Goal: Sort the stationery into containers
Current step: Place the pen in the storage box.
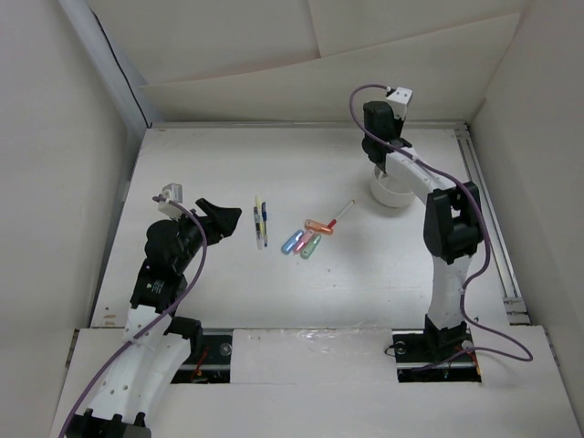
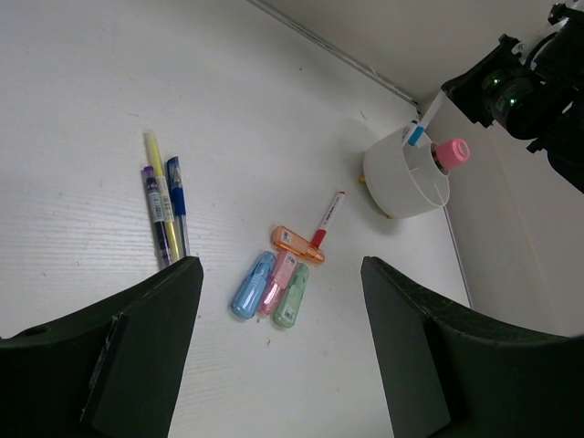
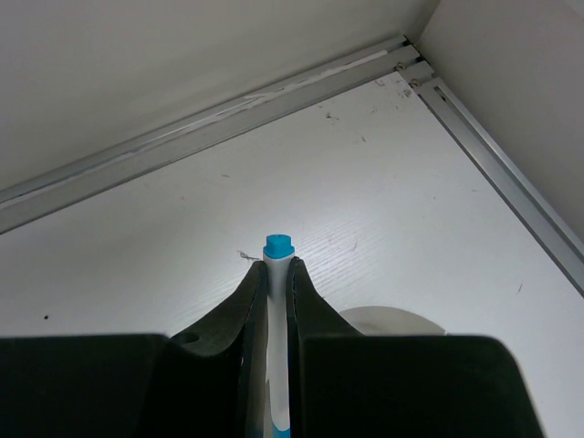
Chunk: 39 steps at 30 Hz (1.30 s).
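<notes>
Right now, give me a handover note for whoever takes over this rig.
Left gripper: open, empty, above the table near the three pens.
Right gripper: shut on a blue-capped pen over the cup.
Done: a pink-capped piece is in the cup.
Left: the held pen, the four markers, the red-tipped pen and the three pens, all but the held one lying on the table.
</notes>
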Tool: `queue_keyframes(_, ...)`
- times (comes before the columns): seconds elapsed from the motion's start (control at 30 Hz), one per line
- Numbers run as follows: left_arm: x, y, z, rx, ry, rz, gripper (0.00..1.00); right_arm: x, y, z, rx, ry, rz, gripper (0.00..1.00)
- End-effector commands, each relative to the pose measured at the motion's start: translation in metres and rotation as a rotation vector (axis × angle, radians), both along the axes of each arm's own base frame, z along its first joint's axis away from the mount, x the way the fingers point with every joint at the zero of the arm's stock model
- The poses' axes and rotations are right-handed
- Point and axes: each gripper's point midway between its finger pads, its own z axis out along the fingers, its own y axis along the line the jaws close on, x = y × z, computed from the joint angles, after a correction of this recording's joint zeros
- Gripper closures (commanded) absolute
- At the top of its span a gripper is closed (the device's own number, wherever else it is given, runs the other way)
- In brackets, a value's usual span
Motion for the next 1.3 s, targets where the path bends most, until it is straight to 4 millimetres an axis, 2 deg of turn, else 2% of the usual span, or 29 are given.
queue_keyframes(0.0, 0.002, 0.001, 0.01, -0.009, -0.048, 0.005, 0.33, -0.001, -0.001, 0.014, -0.006, -0.056, -0.036, 1.0)
queue_keyframes(0.3, 0.002, 0.001, 0.01, -0.009, -0.048, 0.005, 0.33, -0.004, 0.001, 0.006, -0.02, -0.041, -0.046, 0.97)
queue_keyframes(0.63, 0.001, 0.001, 0.012, -0.011, -0.057, 0.005, 0.33, -0.007, 0.01, 0.003, -0.026, -0.033, -0.036, 0.84)
queue_keyframes(0.77, 0.0, 0.002, 0.01, -0.011, -0.057, 0.005, 0.33, -0.01, 0.008, 0.005, -0.029, -0.034, -0.045, 0.73)
queue_keyframes(0.83, 0.0, 0.002, 0.01, -0.011, -0.057, 0.005, 0.33, -0.01, 0.007, 0.009, -0.026, -0.043, -0.045, 0.67)
queue_keyframes(0.93, 0.0, 0.002, 0.01, -0.011, -0.057, 0.005, 0.33, -0.012, 0.007, 0.02, -0.019, -0.062, -0.046, 0.64)
queue_keyframes(1.1, 0.0, 0.002, 0.01, -0.011, -0.057, 0.005, 0.33, -0.015, 0.007, 0.027, -0.011, -0.072, -0.037, 0.64)
queue_keyframes(1.17, 0.0, 0.002, 0.01, -0.011, -0.057, 0.005, 0.33, -0.021, 0.012, 0.049, 0.005, -0.112, -0.026, 0.64)
queue_keyframes(1.27, 0.0, 0.002, 0.01, -0.011, -0.057, 0.005, 0.33, -0.034, 0.035, 0.073, 0.041, -0.14, 0.051, 0.65)
